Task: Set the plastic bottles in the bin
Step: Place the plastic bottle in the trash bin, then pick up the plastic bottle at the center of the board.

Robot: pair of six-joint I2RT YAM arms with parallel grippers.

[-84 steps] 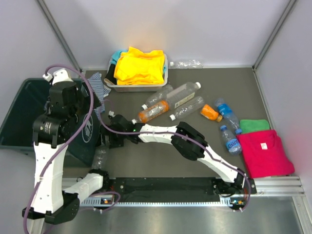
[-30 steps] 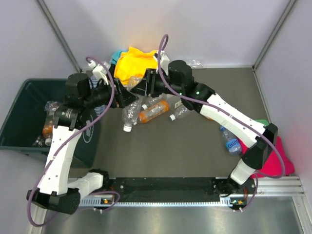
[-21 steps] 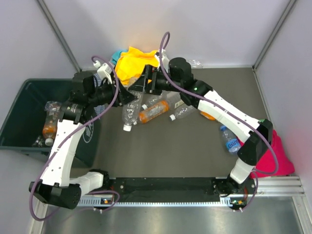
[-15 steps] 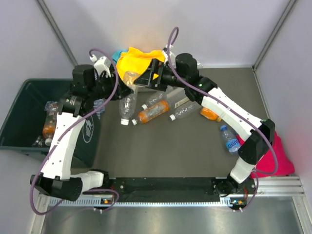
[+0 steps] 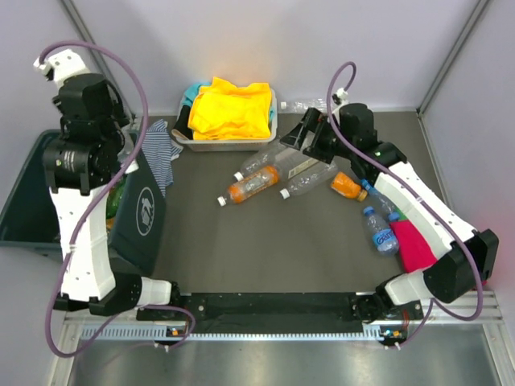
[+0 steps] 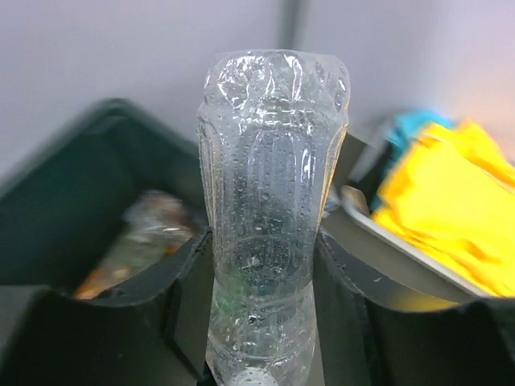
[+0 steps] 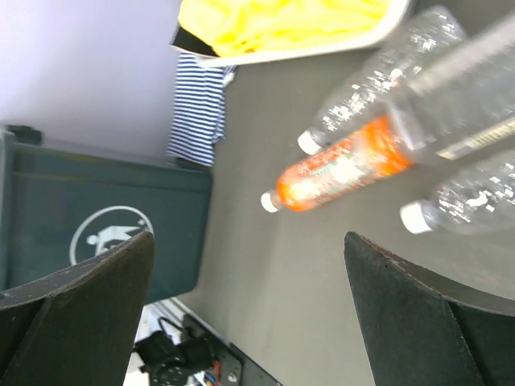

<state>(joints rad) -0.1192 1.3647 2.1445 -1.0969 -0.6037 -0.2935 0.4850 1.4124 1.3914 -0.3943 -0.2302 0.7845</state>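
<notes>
Since half a second ago the two arms have parted: the left arm has swung away from the tray and now stands high over the bin (image 5: 138, 233), while the right arm has drawn back toward the right side of the table. The left gripper (image 6: 263, 277) is clamped on a clear bottle (image 6: 273, 161), its two dark fingers (image 6: 187, 281) pressing the ribbed body from either side, the bottle's base pointing away from the wrist camera. Behind that bottle the left wrist view shows the dark green bin wall (image 6: 72, 185) and some crushed bottles (image 6: 145, 241) lying inside it. The right gripper (image 7: 249, 273) has its fingers spread wide apart and holds nothing; it hangs above the table near the group of bottles and touches none of them. Below it lie an orange bottle (image 7: 346, 165) with a white cap, and clear bottles (image 7: 378, 80) just beside it. In the top view the same orange bottle (image 5: 251, 184) lies near the middle of the table, with a small orange bottle (image 5: 348, 186) and two blue-labelled bottles (image 5: 380, 232) farther right. The white tray (image 5: 225, 145) of yellow cloth (image 5: 228, 108) sits at the back, a striped cloth (image 5: 161, 149) between it and the bin.
</notes>
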